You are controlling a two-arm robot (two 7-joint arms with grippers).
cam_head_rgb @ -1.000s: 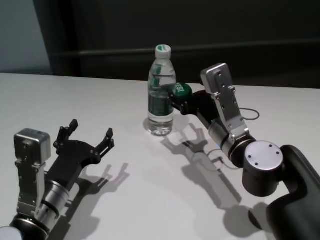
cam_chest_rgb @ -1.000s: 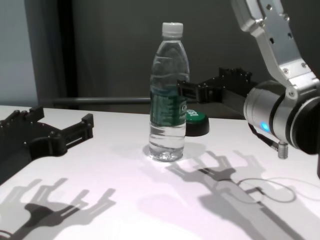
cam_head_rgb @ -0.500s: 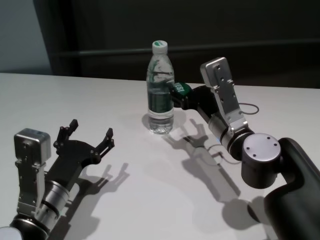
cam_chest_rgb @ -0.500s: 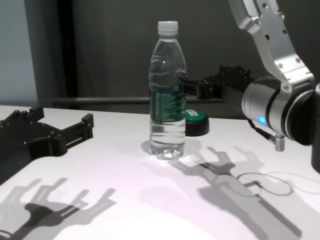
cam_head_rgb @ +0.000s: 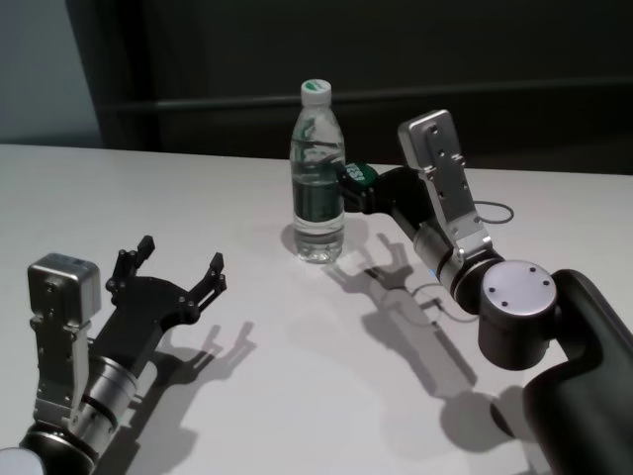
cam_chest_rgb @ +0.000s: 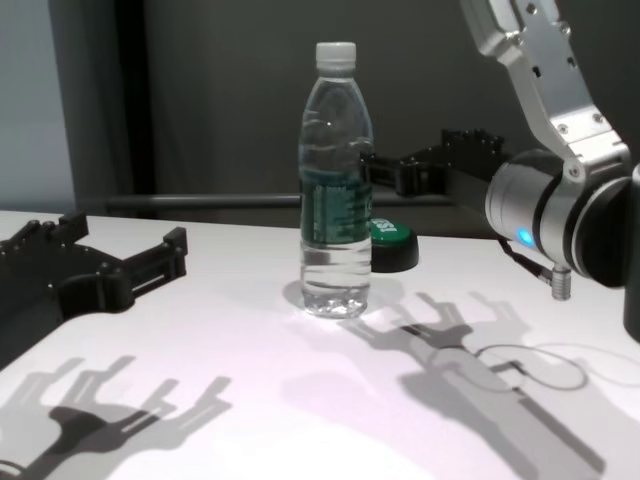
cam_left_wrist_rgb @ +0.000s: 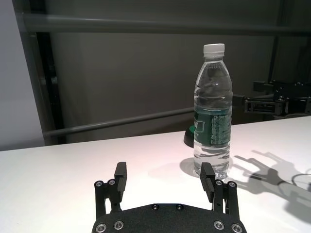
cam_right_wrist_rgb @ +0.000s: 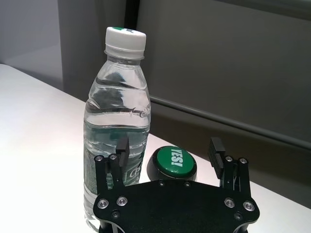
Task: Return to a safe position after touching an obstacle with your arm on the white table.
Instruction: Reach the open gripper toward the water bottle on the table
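Note:
The obstacle, a clear water bottle [cam_head_rgb: 318, 183] with a white cap and dark green label, stands upright on the white table [cam_head_rgb: 297, 386]. My right gripper [cam_head_rgb: 352, 195] hovers open just to its right, one finger close beside the label; contact cannot be told. The right wrist view shows the bottle [cam_right_wrist_rgb: 116, 141] by one finger [cam_right_wrist_rgb: 122, 146] with nothing between the two. From the chest, the bottle [cam_chest_rgb: 336, 190] and right gripper [cam_chest_rgb: 400, 172] appear side by side. My left gripper [cam_head_rgb: 168, 277] rests open near the front left, well short of the bottle [cam_left_wrist_rgb: 213, 111].
A low black button with a green top [cam_head_rgb: 358, 176] sits just behind the right gripper, also seen as the button [cam_right_wrist_rgb: 174, 162] and the button [cam_chest_rgb: 390, 240]. A thin cable loop [cam_chest_rgb: 530, 365] casts its shadow on the table at the right. Dark wall and rail stand behind the far edge.
The bottle, tilted a second ago, now stands upright. My right gripper has risen slightly and eased back. The left arm has not moved.

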